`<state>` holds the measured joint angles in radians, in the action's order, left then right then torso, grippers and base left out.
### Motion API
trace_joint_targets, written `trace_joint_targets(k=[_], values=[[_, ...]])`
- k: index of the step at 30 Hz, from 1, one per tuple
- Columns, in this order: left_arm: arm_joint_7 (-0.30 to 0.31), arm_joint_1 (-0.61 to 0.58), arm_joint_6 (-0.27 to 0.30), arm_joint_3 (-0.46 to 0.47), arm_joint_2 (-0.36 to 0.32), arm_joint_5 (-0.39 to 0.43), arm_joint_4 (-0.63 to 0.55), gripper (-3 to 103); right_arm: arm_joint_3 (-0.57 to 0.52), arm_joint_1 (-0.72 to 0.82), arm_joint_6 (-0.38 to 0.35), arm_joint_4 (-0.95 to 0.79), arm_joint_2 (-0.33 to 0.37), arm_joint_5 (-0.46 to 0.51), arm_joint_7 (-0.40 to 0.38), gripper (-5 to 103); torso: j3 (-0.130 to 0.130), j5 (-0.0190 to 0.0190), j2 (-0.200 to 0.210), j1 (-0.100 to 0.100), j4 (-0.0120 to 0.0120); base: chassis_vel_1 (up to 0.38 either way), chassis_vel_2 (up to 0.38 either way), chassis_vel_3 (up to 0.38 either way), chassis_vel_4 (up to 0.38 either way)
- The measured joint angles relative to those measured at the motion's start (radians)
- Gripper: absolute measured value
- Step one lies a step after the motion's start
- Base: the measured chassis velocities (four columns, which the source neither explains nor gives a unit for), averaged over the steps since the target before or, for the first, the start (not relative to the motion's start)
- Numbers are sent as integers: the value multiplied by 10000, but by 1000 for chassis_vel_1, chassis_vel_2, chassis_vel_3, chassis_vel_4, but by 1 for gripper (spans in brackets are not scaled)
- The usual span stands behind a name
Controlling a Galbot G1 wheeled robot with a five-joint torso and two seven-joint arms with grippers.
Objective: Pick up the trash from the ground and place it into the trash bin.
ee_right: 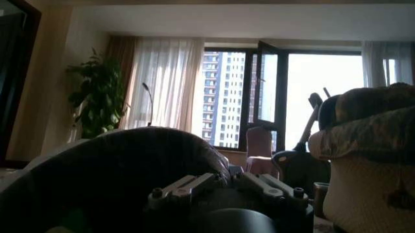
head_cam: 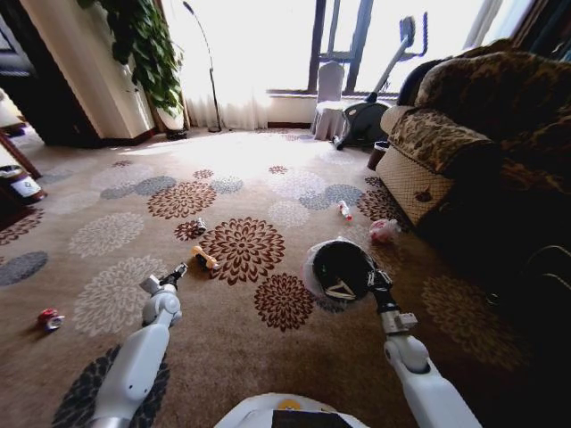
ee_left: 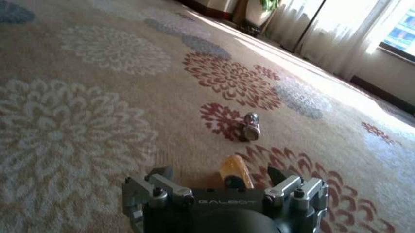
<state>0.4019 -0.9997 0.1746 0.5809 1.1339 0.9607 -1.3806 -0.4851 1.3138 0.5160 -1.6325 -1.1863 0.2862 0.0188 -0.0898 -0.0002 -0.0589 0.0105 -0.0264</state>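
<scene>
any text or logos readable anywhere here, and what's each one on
"GALBOT": embossed on the dark housing of the left tool, seen in the left wrist view.
Small can on the carpet ahead of it: any label is too blurred to read.
Trash bin held at the right tool: a pale V-shaped mark inside, not readable as text.
Small bottle near the sofa: print too small to read.
Nothing else legible.

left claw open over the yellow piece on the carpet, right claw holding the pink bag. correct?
Partly. The right claw holds the trash bin by its rim, as the head view shows; the pink bag lies on the carpet by the sofa. The left claw is open at the yellow piece, as stated.
</scene>
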Motion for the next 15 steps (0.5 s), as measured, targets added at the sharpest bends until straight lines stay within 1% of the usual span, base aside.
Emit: trace_joint_targets(k=[1,3,5,11,13,15], values=[[-26,101,22,-49,37,-2,120,99,-31,41,60,-36,-12,-9,0,0,0,2,0,0,6,0,0,0,0],[-54,222,32,-105,76,-14,294,99,-75,103,71,-99,-23,-35,-5,0,0,4,-1,0,7,-78,-38,46,48],[-120,412,34,-184,102,-39,614,99,-87,217,69,-180,-37,-34,-9,0,0,1,-1,-1,17,-87,-43,39,38],[-195,490,63,-121,92,-64,888,99,94,209,65,-239,-24,29,-10,0,0,-2,-1,-1,8,-36,16,29,-34],[-197,444,72,-38,96,-104,937,99,264,98,63,-183,1,73,-7,0,1,4,0,-2,-3,-48,78,78,-81],[-207,451,80,-42,110,-125,984,99,291,93,63,-173,2,95,-4,0,1,4,-1,-3,-3,-84,138,104,-94]])
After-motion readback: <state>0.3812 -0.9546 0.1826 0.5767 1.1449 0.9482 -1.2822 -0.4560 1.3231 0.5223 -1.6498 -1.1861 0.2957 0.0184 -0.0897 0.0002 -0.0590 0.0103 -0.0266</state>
